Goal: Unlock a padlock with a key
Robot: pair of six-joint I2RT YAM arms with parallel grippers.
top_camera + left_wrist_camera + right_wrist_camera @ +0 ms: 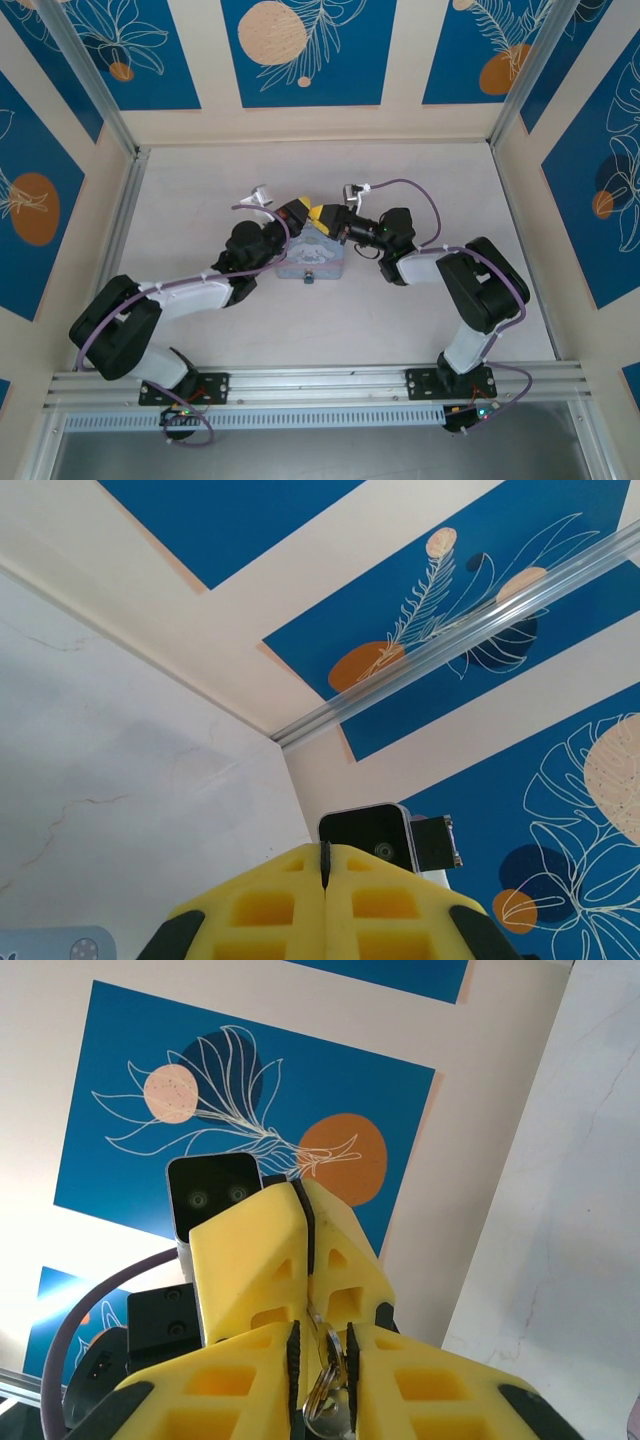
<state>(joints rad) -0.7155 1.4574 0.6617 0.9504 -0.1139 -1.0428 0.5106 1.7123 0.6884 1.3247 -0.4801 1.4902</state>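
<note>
Right now I have both arms folded inward so that the two grippers meet tip to tip well above the pale blue tin box [312, 266], which sits near the middle of the table [420, 180]. I read that as deliberate: working over the box keeps the tiny parts in reach of both wrists. The left gripper [325, 866] has its yellow fingers pressed flat together, with only a thin dark seam between them. If something is pinched in that seam, it is too thin or too hidden for me to name. From the right wrist view, the right gripper [323, 1358] has its jaws drawn in to a narrow slot, clamped on a small silvery loop [322, 1392] with a scrap more metal beside it. The left fingertips point sideways toward that slot and seem to touch the loop. I take the loop to be a ring on the key, not the padlock's shackle, since the padlock is on the front of the box. My judgement is that one hand is passing the key to the other, which would explain the head-on pose, so I would place the task in a key-handover step. With parts this small, the slightest sideways drift of either wrist could slip the metal out of the pinch.
</note>
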